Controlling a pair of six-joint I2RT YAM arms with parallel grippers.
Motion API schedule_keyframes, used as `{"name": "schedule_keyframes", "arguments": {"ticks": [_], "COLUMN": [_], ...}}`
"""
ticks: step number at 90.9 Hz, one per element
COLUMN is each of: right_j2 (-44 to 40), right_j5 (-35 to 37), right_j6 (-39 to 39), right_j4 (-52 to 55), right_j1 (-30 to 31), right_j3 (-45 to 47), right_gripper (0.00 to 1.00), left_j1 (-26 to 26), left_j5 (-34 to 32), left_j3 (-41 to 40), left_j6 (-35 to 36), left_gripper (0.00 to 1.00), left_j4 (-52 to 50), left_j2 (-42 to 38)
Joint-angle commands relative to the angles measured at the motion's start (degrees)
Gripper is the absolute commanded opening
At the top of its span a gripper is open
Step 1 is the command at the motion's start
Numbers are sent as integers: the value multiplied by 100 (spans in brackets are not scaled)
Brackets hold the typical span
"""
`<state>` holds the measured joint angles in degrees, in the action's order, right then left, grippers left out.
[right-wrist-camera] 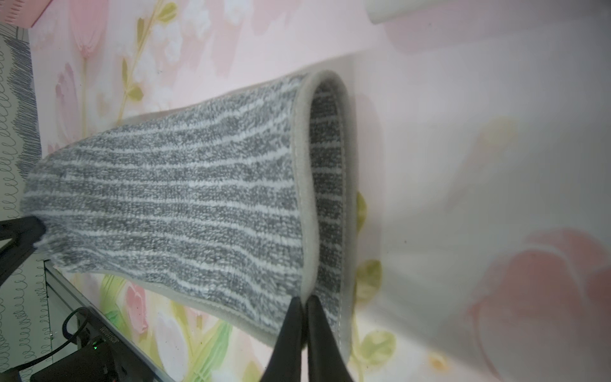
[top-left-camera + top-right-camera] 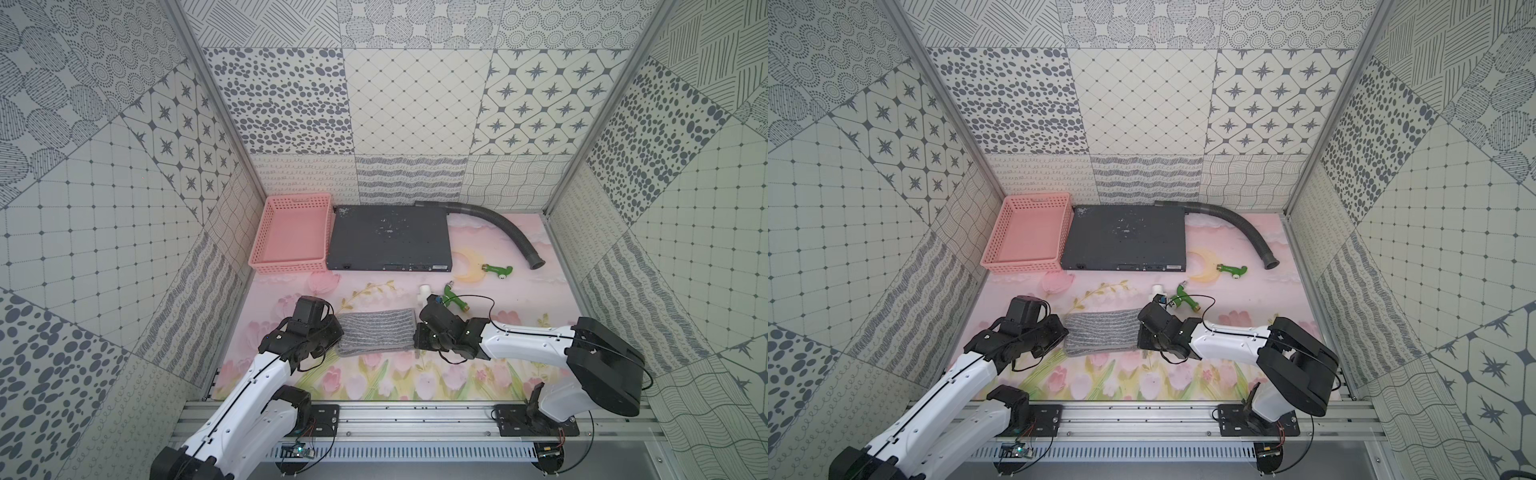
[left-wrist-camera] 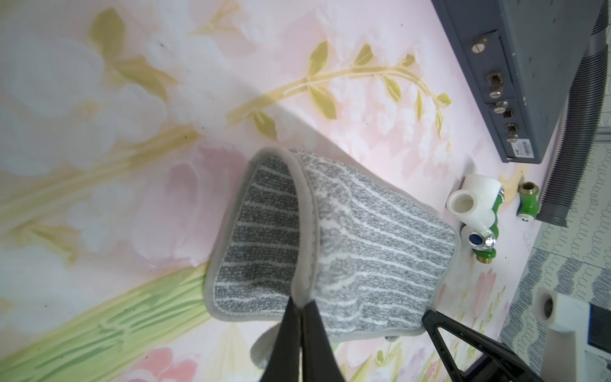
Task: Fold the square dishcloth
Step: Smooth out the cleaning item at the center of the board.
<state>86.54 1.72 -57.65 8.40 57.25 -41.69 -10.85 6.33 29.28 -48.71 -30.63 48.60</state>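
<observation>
Your left end effector (image 3: 299,302) is pinched shut on the hem of the square dishcloth (image 2: 376,332). Your right end effector (image 1: 304,297) is pinched shut on the hem at the opposite end. Both arms sit low over the tabletop (image 2: 415,382), the left coming from the near left, the right's forearm pointing left. The cloth sits mid-tabletop, doubled over, long axis left to right. In both top views the wrists hide its short ends.

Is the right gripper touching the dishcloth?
Touching. The right wrist view shows the right gripper shut on the hemmed edge of the dishcloth.
</observation>
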Motion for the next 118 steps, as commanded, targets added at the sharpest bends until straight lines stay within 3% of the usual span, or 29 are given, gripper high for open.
{"name": "schedule_keyframes", "arguments": {"ticks": [1,54,60,66,72,80,105,118], "right_j2": [16,430,470,484,476,425,206,225], "right_j5": [60,153,199,235,269,338,572,585], "right_j6": [43,-50,-87,-97,-89,-43,24,-15], "right_j4": [8,126,143,158,189,249,427,442], "right_j1": [61,234,234,234,238,242,242,251], "right_j3": [-135,-231,-210,-188,-190,-198,-195,-173], "right_gripper": [9,14,17,20,22,25,26,26], "left_j1": [12,6,8,5,9,13,12,6], "left_j5": [-309,-66,-114,-174,-248,-362,-517,-511], "left_j3": [21,-641,-643,-651,-662,-670,-686,-551], "left_j6": [239,-71,-75,-75,-87,-93,-22,18], "left_gripper": [0,0,7,21,24,23,5,5], "left_j4": [-218,468,469,470,470,627,1074,1023], "left_j2": [70,538,588,586,538,465,601,671]}}
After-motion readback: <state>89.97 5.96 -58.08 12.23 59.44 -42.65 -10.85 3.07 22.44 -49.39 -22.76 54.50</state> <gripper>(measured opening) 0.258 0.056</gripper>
